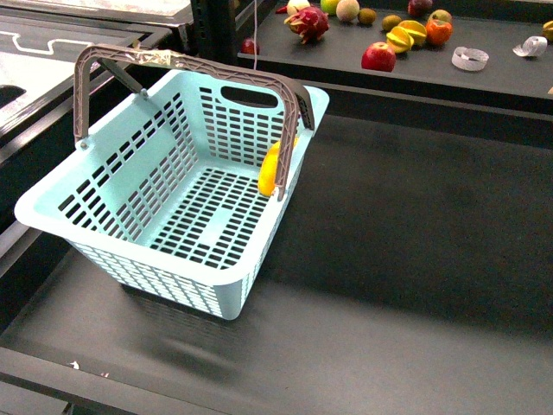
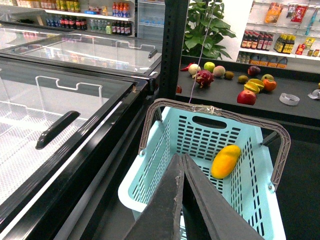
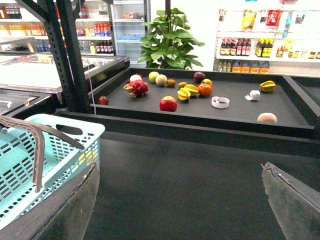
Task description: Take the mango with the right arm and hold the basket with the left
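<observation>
Two grippers, neither holding anything. Left gripper (image 2: 182, 165) sits above the near rim of the basket (image 1: 52, 216), fingers pressed together, touching nothing. Right gripper (image 3: 180, 200) is spread wide over bare table (image 1: 415, 259), beside the basket's right wall. Basket rests tilted on the table, both handles (image 1: 285, 112) up. Mango (image 1: 271, 170) lies inside the basket against its right wall, near the far corner. Beyond the basket, loose fruit incl. a red apple (image 1: 378, 57) on the back shelf (image 1: 510, 82).
</observation>
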Action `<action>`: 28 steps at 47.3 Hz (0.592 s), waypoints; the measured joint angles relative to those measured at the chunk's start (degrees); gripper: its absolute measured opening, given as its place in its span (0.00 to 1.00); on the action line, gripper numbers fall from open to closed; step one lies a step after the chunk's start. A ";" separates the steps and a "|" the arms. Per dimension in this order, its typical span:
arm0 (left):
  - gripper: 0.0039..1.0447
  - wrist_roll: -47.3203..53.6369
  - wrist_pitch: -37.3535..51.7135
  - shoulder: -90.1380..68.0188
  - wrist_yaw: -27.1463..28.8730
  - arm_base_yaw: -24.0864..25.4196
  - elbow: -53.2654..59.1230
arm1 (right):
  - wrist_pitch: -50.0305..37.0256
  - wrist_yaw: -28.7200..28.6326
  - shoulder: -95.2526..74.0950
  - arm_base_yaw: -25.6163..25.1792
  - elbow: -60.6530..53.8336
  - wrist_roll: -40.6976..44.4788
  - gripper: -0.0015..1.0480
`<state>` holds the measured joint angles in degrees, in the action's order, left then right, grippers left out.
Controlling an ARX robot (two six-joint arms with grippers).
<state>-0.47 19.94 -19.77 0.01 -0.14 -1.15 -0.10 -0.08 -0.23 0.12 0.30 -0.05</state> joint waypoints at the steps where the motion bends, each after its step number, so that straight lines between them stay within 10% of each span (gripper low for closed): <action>1: 0.04 0.02 -0.46 0.46 0.00 0.00 0.00 | 0.00 0.00 0.00 0.00 0.00 0.00 0.92; 28: 0.04 0.04 -14.67 13.44 0.00 0.00 -0.02 | 0.00 0.00 0.00 0.00 0.00 0.00 0.92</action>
<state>-0.43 5.28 -6.33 0.01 -0.14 -1.17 -0.10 -0.08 -0.23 0.12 0.30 -0.05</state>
